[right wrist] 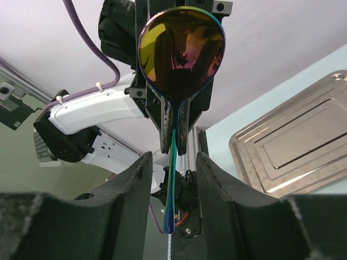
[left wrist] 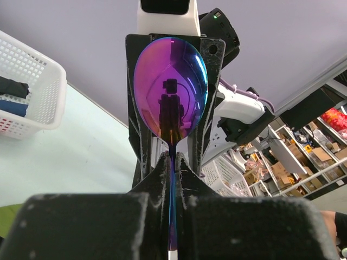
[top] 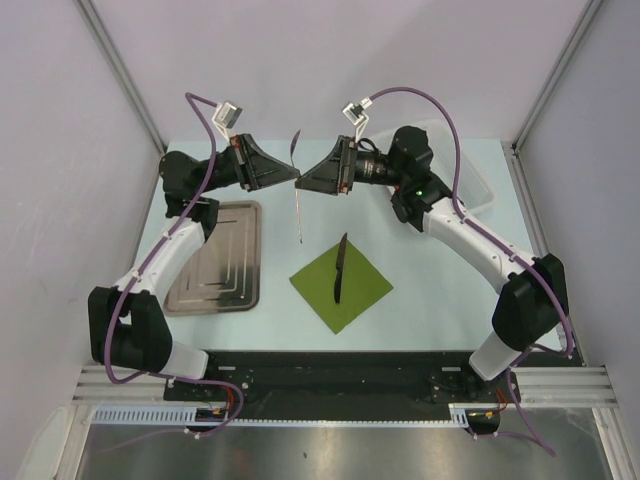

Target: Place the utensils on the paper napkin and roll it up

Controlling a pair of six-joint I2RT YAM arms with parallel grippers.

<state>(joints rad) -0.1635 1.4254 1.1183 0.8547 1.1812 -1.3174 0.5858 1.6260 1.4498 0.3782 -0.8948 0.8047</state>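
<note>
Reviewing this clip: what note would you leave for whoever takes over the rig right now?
Left gripper: shut on the handle of the spoon, held between the two arms.
Right gripper: open, fingers either side of the handle, not touching it.
Paper napkin: flat on the table, one dark utensil lying on it.
Done: one utensil on the napkin.
Left: lay the spoon on the napkin, then roll it up.

Bright, even light, soft shadows; near fingers (left wrist: 154,181) blurred in wrist views.
</note>
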